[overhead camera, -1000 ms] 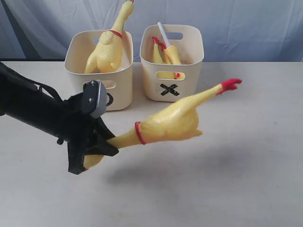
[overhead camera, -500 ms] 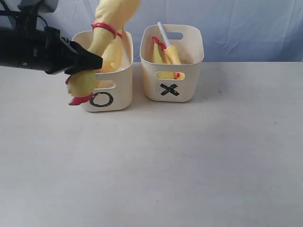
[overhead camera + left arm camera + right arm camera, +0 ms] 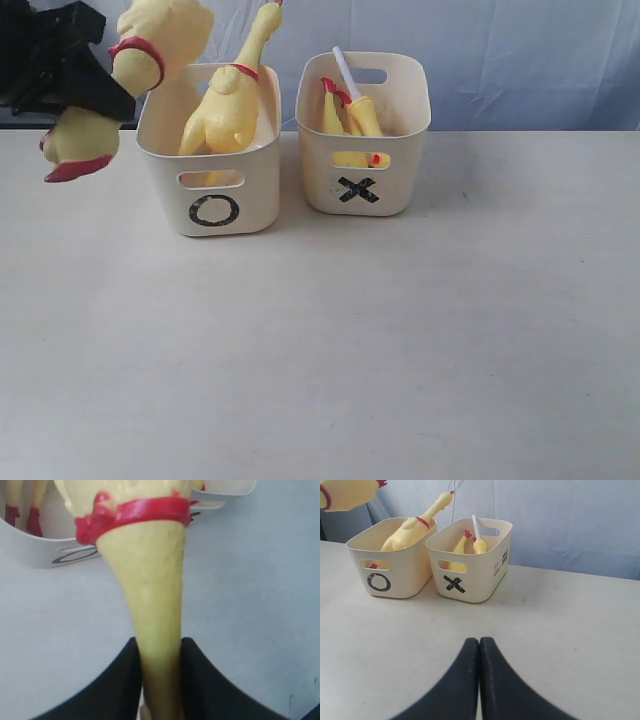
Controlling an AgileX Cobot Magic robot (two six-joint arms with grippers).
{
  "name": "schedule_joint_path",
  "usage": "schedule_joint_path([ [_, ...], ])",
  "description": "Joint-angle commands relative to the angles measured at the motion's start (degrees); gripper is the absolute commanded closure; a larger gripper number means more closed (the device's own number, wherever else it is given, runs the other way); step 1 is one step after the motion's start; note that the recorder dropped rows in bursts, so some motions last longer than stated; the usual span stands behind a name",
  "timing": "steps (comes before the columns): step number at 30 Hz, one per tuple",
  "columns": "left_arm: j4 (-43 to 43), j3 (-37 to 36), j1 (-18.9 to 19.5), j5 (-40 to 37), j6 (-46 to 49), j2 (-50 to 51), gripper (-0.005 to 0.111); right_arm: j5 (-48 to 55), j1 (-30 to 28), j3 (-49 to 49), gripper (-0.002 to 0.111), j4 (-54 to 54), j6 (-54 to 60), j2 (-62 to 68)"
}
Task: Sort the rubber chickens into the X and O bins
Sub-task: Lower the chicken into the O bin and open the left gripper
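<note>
Left claw (image 3: pixel 160 645) grasps a rubber chicken (image 3: pixel 150 580) by its neck, near the O bin (image 3: pixel 252 190); right claw (image 3: pixel 479 641) clenched, empty.

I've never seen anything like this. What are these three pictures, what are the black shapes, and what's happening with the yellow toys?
This is a robot with two arms, each ending in a two-fingered gripper. One picture is from a camera watching the whole table. The other two are from cameras on the arms' wrists, so the black shapes are the grippers. The left gripper is closed on the neck of a rubber chicken, held in the air near the O bin. The right gripper is shut and empty. A second chicken leans in the O bin, and a third chicken sits in the X bin.
</note>
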State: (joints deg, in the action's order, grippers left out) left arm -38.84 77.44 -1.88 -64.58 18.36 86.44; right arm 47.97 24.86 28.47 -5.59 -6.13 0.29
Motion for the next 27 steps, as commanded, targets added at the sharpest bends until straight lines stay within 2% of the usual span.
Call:
schedule_joint_path([
  [1, 2.54, 2.93, 0.34, -3.36, -6.16, 2.05, 0.107, -0.27, -0.22, -0.28, 0.108, -0.26, 0.10, -0.29],
  [8, 1.64, 3.56, 0.34, -5.15, -9.30, 5.89, 0.107, -0.27, -0.22, -0.28, 0.108, -0.26, 0.10, -0.29],
  [27, 4.48, 18.54, 0.34, -5.38, -16.11, 14.49, 0.107, -0.27, -0.22, -0.28, 0.108, -0.27, 0.10, -0.29],
])
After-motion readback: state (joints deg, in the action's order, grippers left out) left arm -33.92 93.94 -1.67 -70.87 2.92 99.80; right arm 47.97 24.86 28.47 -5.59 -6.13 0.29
